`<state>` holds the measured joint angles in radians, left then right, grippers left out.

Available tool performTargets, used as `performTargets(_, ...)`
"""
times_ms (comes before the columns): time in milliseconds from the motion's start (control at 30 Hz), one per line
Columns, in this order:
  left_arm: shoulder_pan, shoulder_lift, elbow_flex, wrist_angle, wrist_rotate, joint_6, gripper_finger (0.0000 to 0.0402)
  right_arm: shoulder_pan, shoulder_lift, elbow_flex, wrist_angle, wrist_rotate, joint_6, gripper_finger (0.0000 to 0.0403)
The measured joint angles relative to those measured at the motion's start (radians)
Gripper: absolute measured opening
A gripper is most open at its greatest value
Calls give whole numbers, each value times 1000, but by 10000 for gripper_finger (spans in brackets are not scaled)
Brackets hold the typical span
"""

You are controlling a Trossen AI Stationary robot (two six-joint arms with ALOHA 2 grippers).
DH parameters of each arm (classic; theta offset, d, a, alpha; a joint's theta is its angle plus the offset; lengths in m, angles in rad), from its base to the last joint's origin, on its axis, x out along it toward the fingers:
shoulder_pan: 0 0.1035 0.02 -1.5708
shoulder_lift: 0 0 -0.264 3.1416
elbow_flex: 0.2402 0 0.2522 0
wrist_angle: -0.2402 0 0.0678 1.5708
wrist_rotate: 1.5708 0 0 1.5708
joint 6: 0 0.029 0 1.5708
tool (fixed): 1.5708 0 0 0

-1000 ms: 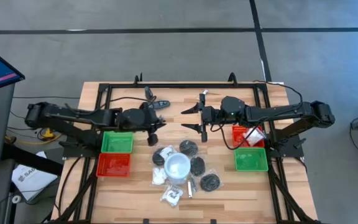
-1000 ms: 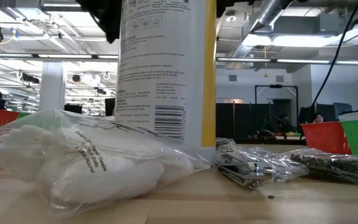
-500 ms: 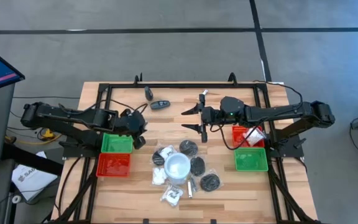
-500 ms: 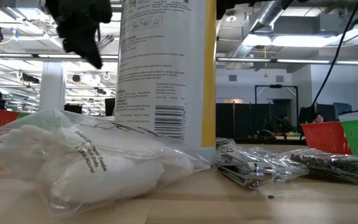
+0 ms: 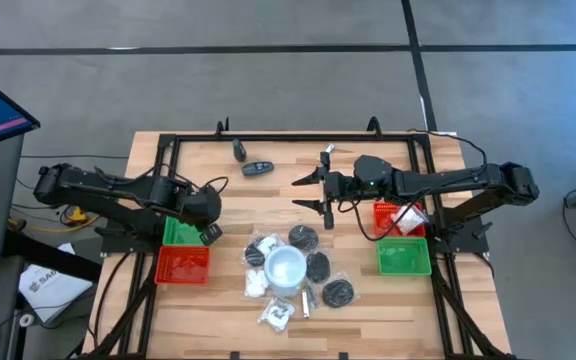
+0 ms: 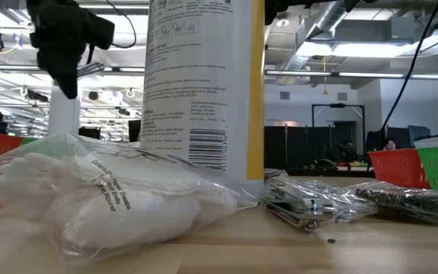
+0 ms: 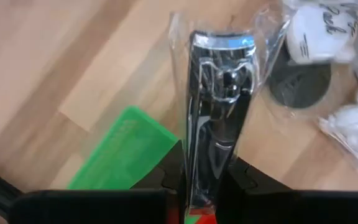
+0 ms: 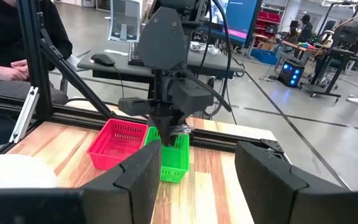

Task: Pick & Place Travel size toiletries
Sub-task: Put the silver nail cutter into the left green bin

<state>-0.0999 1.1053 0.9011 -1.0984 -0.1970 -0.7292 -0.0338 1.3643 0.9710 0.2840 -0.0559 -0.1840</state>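
Silvery nail clipper [image 7: 219, 112] in a clear wrapper is clamped between your left gripper [image 7: 205, 180] fingers, hanging over the corner of the green tray [image 5: 185, 232] on the table's left side, w/ the red tray [image 5: 183, 264] just beside it. Right gripper [image 5: 320, 192] hovers near the table centre, above the pile, fingers apart and holding nothing.

Risk, as judged: the grip sits on one end only, w/ slippery film between pads and metal, so the clipper could swivel or slide out if you swing fast. Release too early and it lands on the tray rim or the bare wood [image 7: 55, 68] rather than inside. Loose wrapper could also snag on a finger at release.

Orientation: the clipper's long axis runs straight out along the fingers, in line w/ the gripper; free end, w/ the blue-edged tip, points away from the wrist, towards the black discs [image 7: 300, 84] and white packets [image 7: 353, 121].
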Motion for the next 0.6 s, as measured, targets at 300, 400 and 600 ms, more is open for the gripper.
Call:
performTargets(300, -9, 0, -117, -33, 86, -81, 34, 0, 0, 0, 0, 0, -8, 193)
performTargets(400, -9, 0, -154, -36, 99, -112, 40, 0, 0, 0, 0, 0, -10, 190)
performTargets(600, -9, 0, -216, -35, 124, -136, 33, 0, 0, 0, 0, 0, -10, 184)
